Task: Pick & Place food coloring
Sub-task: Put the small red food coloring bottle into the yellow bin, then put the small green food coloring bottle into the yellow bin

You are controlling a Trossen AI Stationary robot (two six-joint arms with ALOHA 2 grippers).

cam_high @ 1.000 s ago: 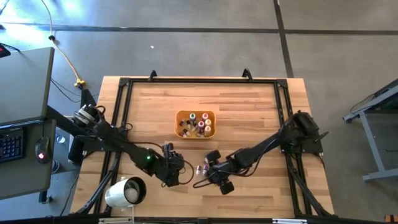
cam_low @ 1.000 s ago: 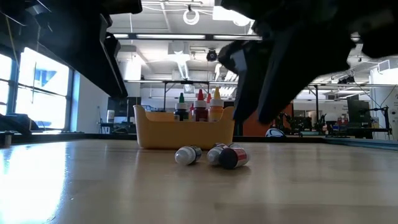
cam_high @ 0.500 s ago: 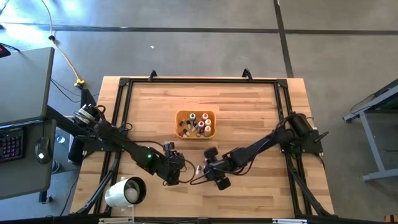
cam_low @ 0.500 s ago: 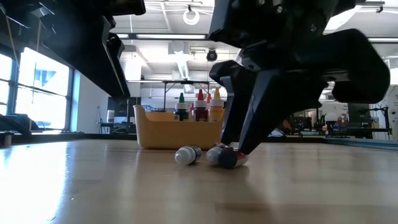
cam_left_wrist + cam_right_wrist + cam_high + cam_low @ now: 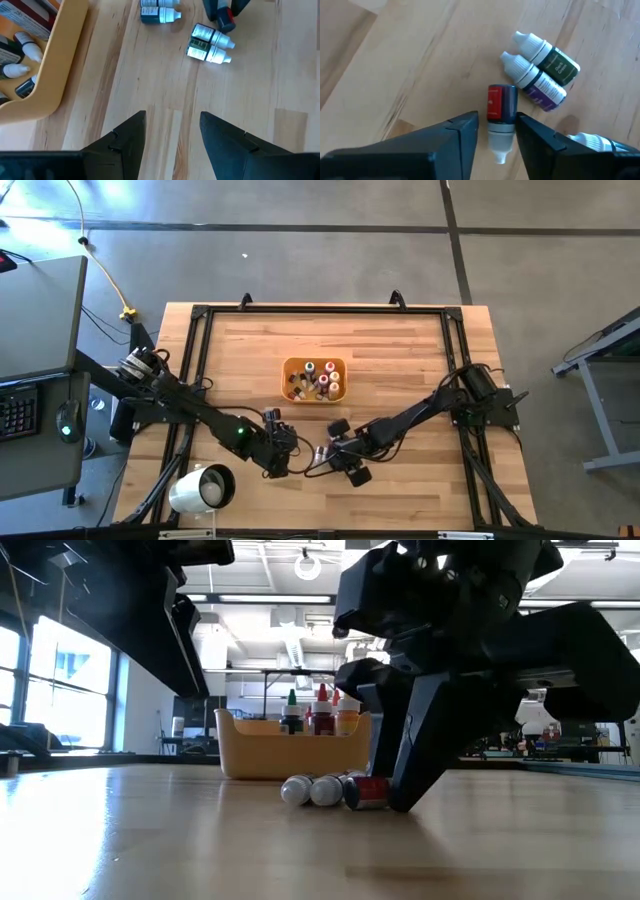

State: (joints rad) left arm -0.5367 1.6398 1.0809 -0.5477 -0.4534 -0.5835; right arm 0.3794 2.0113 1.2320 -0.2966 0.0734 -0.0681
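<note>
The right gripper (image 5: 495,127) is down at the table with its jaws a little apart, one on each side of the red bottle (image 5: 500,111), which lies flat on the wood. The jaws look close to the bottle's sides, but I cannot tell if they touch it yet. The bottle is small and round, so I think it could roll or pop out as the jaws close. The jaws sit near its pale cap end, not its middle, so it might tip or slip when it is lifted. Two more bottles, a green one (image 5: 555,62) and a purple one (image 5: 540,84), lie touching each other just past the jaw tips, and another pale cap (image 5: 587,141) shows right by one finger. A finger could bump these and send them rolling away. The red bottle has a red label, a dark body and a clear pale tip that points back between the jaws. The tray (image 5: 314,380) is well apart from the jaws, farther across the table, and it already holds many bottles standing up, so a dropped bottle could knock some over. The left gripper (image 5: 170,130) waits nearby with its jaws wide and nothing in them, and the loose bottles lie out ahead of them. If it moves, it could get in the way of the right arm.
</note>
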